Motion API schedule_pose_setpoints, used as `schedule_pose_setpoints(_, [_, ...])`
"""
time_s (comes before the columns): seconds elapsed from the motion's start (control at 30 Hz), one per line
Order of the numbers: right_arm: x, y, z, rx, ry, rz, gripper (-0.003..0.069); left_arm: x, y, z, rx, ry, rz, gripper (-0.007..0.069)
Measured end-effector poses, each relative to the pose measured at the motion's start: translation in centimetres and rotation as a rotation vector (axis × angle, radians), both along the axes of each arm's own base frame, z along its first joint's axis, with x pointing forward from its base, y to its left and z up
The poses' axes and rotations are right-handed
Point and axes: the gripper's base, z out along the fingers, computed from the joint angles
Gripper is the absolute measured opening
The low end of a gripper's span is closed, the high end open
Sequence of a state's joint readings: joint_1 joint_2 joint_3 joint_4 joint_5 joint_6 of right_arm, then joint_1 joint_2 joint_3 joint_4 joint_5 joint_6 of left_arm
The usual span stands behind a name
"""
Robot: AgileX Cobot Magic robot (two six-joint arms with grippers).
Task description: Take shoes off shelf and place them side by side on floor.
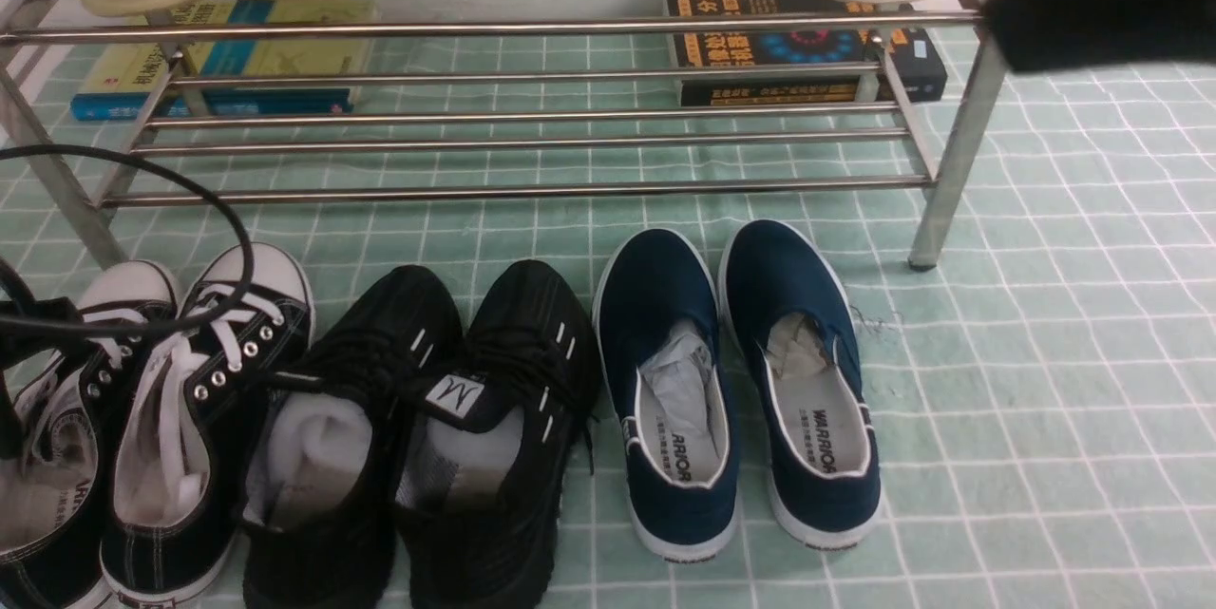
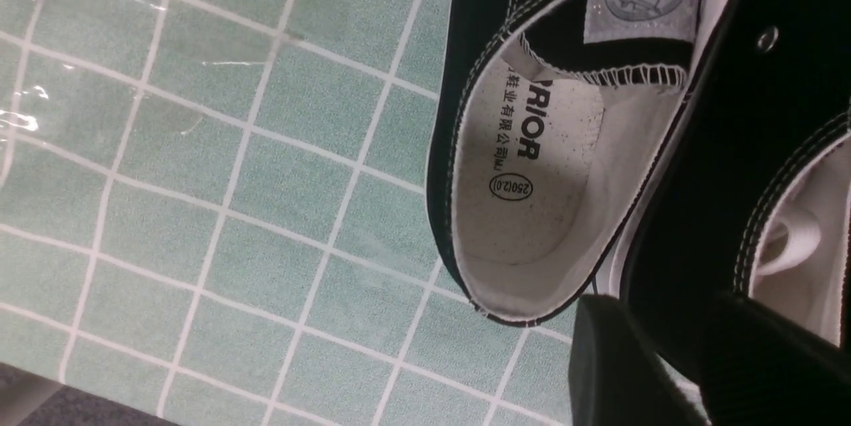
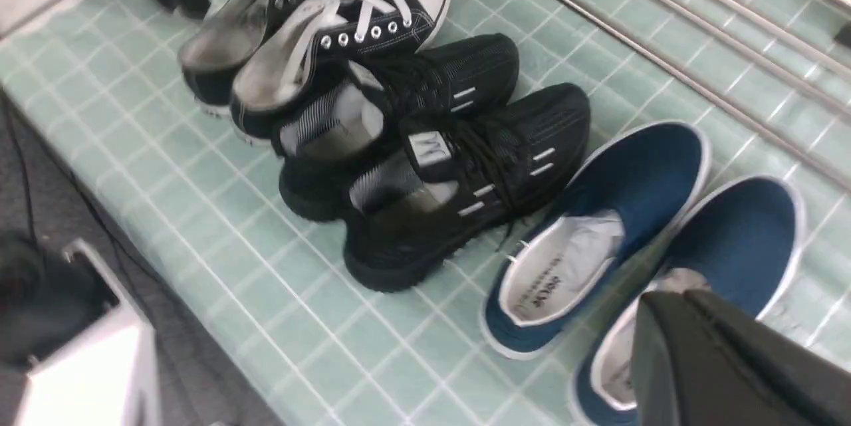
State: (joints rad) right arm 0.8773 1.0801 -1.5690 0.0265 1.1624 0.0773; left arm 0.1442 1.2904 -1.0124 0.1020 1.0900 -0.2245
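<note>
Black knit sneakers [image 1: 418, 428] paired on floor [image 1: 1045, 352], white dashes, "M" tongue label [image 1: 452, 394]; left gripper [image 2: 671, 326] part open, right gripper [image 3: 705, 333] shut.

On navy slip-on insoles [image 1: 825, 443]: "WARRIOR" showing in black.
On black knit sneaker tongue label [image 1: 454, 394]: "M" mark showing.
On canvas sneaker insole [image 2: 525, 193]: "…RIOR", Chinese line and ovalled "250(2.0)" showing.
On book covers [image 1: 807, 48]: lettering blurring, unreadable.

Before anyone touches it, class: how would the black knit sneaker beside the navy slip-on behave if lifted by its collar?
Probably light: the sneaker is knit. It likely flexes where held, though the white stuffing should hold its shape. Pressed against its partner, it may drag that.
</note>
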Motion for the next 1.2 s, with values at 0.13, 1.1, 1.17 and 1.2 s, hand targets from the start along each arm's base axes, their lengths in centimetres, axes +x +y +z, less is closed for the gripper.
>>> schedule_pose_setpoints(0.13, [-3.0,-3.2,-3.4,0.132,-0.188,0.061,-0.0015,0.0,0.0,0.0,0.004,0.002,-0.013,0.0213])
schedule_pose_setpoints(1.1, [-4.2,-5.2,-13.3,0.392,-0.456,0.024,-0.0005,0.2,0.9,0.2,0.126,-0.006,-0.063,0.0001])
schedule_pose_setpoints(1.17, [-4.2,-5.2,-13.3,0.392,-0.456,0.024,-0.0003,0.1,0.9,0.2,0.129,-0.005,-0.063,0.0001])
schedule_pose_setpoints(1.2, [-4.2,-5.2,-13.3,0.392,-0.456,0.024,-0.0003,0.1,1.0,0.2,0.132,-0.005,-0.064,0.0001])
